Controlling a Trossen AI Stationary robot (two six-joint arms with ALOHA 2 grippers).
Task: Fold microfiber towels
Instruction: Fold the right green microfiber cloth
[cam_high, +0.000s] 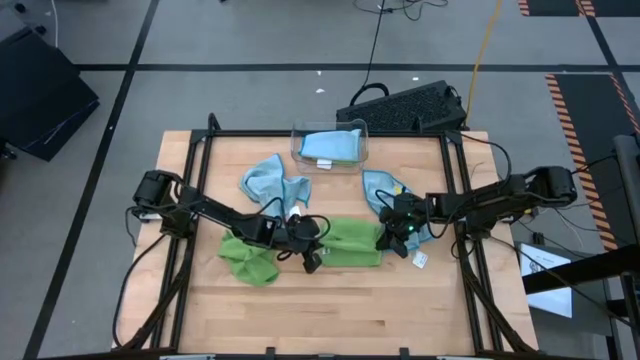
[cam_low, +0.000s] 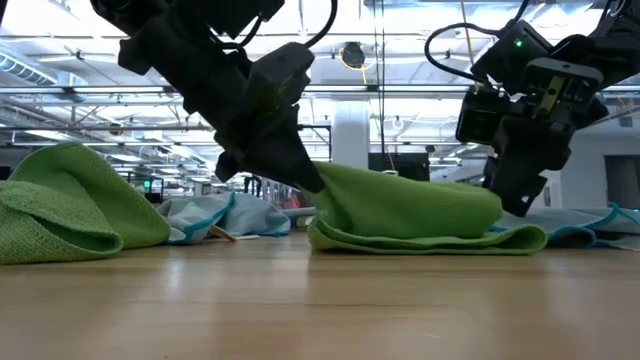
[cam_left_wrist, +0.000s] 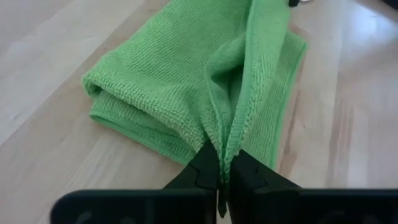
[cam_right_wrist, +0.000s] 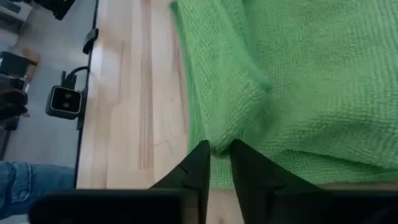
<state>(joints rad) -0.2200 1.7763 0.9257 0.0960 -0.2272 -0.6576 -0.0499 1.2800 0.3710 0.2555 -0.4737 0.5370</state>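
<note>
**Q:** At the middle of the table, toward its front edge, what lay there?

**A:** A folded lime green towel (cam_high: 352, 243) lay flat on the wooden table (cam_high: 330, 310), with both grippers at its ends. The left gripper (cam_high: 312, 262) was at the towel's left end, its two dark fingers (cam_left_wrist: 202, 174) pressed together on a pinched ridge of the green cloth, as the left wrist view showed. From table height, that end of the towel rose slightly into the gripper.

**Q:** And the right gripper?

**A:** The right gripper (cam_high: 397, 243) was at the towel's right end. In the right wrist view its fingers (cam_right_wrist: 198, 163) stood slightly apart, with an edge of green cloth lying between their tips. Whether they gripped that edge could not be told.

**Q:** Where were the other towels?

**A:** A second green towel (cam_high: 248, 260) sat bunched just left of the folded one, under the left arm. A crumpled light blue towel (cam_high: 272, 184) lay behind it, toward the table's back-left area. Another light blue towel (cam_high: 383, 187) lay rumpled beside the right arm, near the right edge. A third blue towel (cam_high: 328, 147) rested in a clear plastic bin (cam_high: 363, 132) at the middle of the back edge.

**Q:** Anything else on the surface?

**A:** A small white tag (cam_high: 420, 260) lay near the right gripper.
</note>
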